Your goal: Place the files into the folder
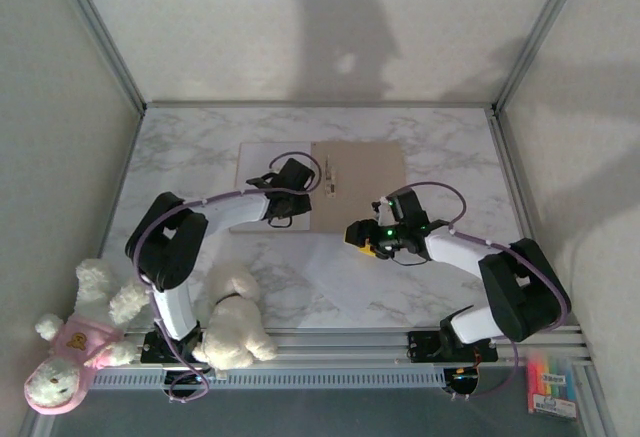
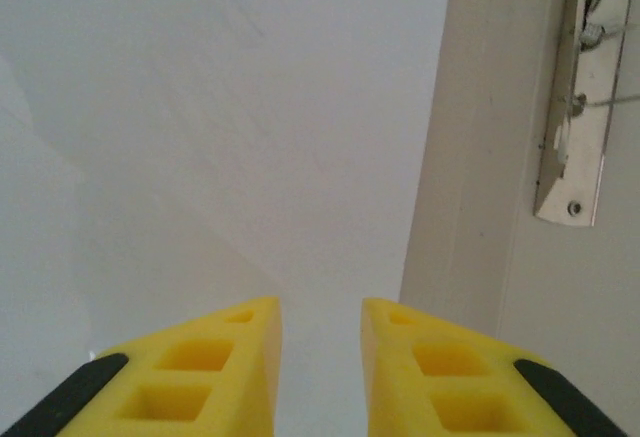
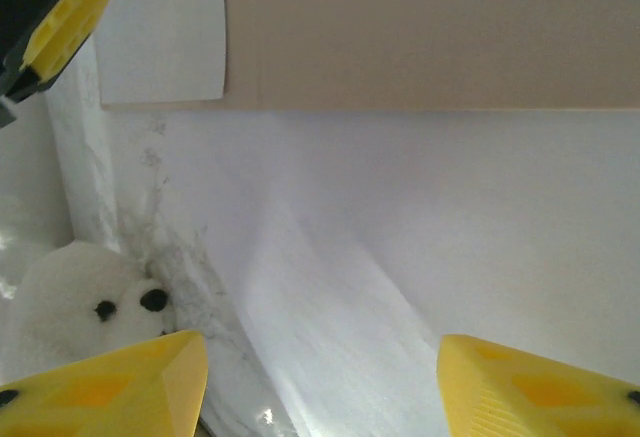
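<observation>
Toward the far edge of the table [image 1: 180, 157], the folder [image 1: 358, 172] lies open and flat. One sheet [image 1: 255, 162] rests on its left side, apparently filed. The left gripper [image 2: 320, 307] sits low over it, fingers a narrow gap apart, holding nothing we can see. A second sheet [image 1: 380, 292] lies loose by the near edge, right of centre. The right gripper [image 3: 320, 342] hangs above it, jaws wide, empty. We judge the job about half done: that sheet is not yet filed.

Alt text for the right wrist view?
Right hand, yellow fingers spread wide, hovers over a white paper sheet on the marble tabletop. A flat tan cardboard folder spans the top; a white plush toy sits lower left.
</observation>
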